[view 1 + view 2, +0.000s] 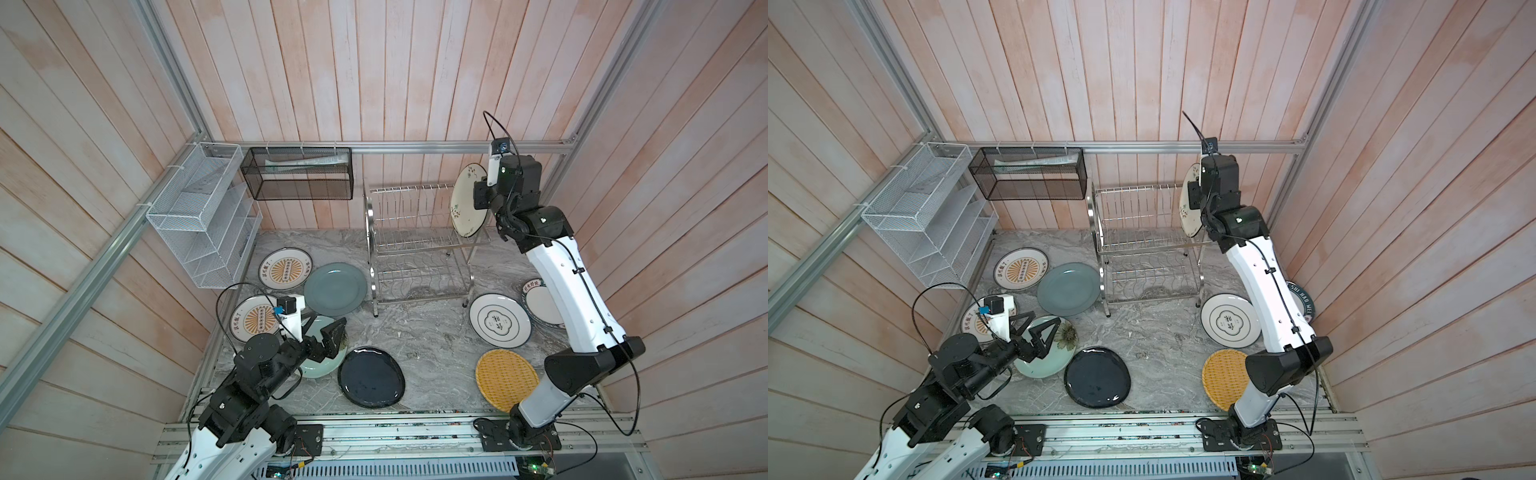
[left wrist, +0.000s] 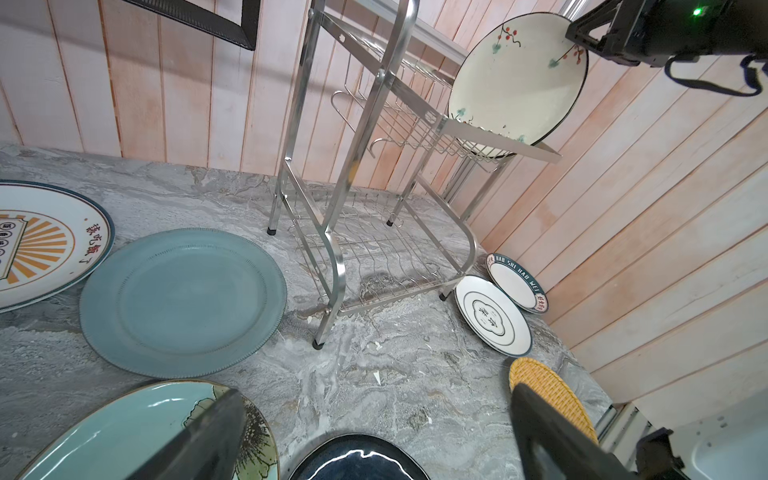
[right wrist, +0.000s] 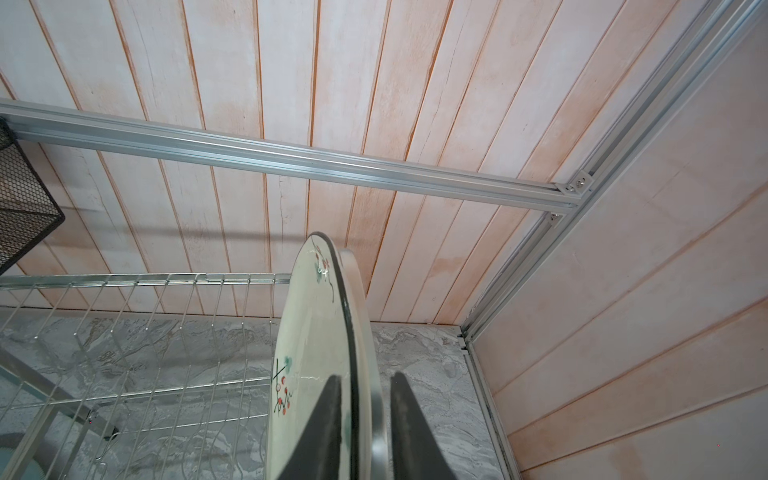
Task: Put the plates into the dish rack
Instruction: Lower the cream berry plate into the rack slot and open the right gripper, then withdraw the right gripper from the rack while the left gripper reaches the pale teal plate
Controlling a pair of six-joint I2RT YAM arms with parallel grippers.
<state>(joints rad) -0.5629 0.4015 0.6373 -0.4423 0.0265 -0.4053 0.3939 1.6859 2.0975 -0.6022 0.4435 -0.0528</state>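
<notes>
A cream plate (image 1: 467,203) (image 3: 311,332) with red berries stands on edge at the right end of the dish rack's (image 1: 415,249) top tier. My right gripper (image 1: 482,195) (image 3: 365,376) straddles its rim, open, with a narrow gap showing behind the plate. On the marble lie two orange-sunburst plates (image 1: 284,269) (image 1: 253,318), a grey-blue one (image 1: 336,289), a dark navy one (image 1: 371,377), two white lettered ones (image 1: 500,320) (image 1: 540,301) and a yellow woven one (image 1: 505,378). My left gripper (image 1: 322,326) (image 2: 376,392) hangs wide open and empty over the pale green flowered plate (image 1: 1050,353).
A white mesh organiser (image 1: 199,216) and a black mesh basket (image 1: 297,174) hang on the back left wall. Wooden walls close in the back and both sides. An aluminium rail (image 3: 291,158) runs behind the rack. The rack's lower tier (image 2: 374,257) holds nothing.
</notes>
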